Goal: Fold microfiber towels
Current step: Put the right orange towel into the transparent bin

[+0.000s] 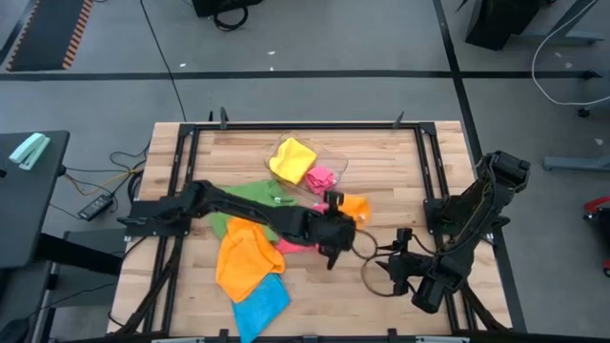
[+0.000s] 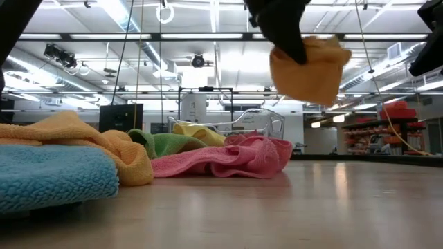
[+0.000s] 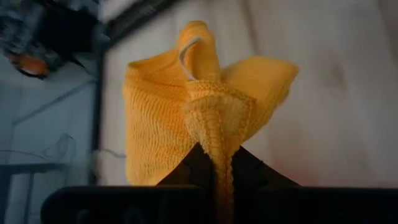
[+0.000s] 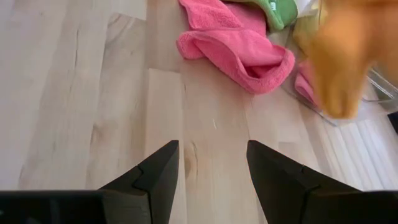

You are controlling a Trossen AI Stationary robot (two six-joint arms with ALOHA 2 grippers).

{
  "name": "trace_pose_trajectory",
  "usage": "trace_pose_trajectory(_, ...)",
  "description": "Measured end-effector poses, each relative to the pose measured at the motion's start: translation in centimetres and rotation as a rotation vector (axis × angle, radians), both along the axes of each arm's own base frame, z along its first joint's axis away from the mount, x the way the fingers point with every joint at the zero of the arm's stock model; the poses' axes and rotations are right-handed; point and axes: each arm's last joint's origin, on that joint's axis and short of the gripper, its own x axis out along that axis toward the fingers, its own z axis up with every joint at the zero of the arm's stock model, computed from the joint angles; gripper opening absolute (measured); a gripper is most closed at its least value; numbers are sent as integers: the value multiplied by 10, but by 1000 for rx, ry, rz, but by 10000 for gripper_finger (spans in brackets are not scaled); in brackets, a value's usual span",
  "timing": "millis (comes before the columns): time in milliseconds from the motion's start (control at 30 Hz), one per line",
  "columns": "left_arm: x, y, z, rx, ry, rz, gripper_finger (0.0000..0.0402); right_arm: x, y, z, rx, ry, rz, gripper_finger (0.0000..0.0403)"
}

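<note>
My left gripper (image 1: 341,221) is shut on a small orange towel (image 2: 308,66), held in the air over the middle of the table. More microfiber towels lie on the table to its left. These are a larger orange one (image 1: 243,257), a blue one (image 1: 259,305), a green one (image 1: 250,195) and a pink one (image 2: 235,158). A yellow towel (image 1: 293,157) and another pink one (image 1: 322,178) sit in a clear tray (image 1: 335,162). My right gripper (image 4: 208,168) hovers open above bare wood near the right front of the table and holds nothing. My left gripper pinches a bunched, hemmed edge of the small orange towel (image 3: 214,140) between its two fingers (image 3: 249,171), several layers gathered together. It comes from the table's left, slanting downward. The towel is lifted clear of the table and hangs crumpled beyond the fingertips (image 2: 304,76).
Black frame rails (image 1: 424,162) run along the table's sides and far edge. A cable loop (image 1: 374,274) lies near my right gripper. Bare wood (image 4: 93,93) stretches between my right gripper and the pink towel (image 4: 239,53).
</note>
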Motion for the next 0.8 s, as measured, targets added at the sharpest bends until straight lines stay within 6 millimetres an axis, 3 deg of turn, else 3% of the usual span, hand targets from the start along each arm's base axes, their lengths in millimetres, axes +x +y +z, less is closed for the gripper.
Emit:
trace_pose_trajectory(133,-5,23,24,29,-29,21,26,0,0,0,3,-2,-1,200)
trace_pose_trajectory(233,-7,45,28,51,1,54,26,0,0,0,4,-3,-3,200)
trace_pose_trajectory(800,-29,182,12,162,360,256,26,-2,1,0,15,-11,-12,200)
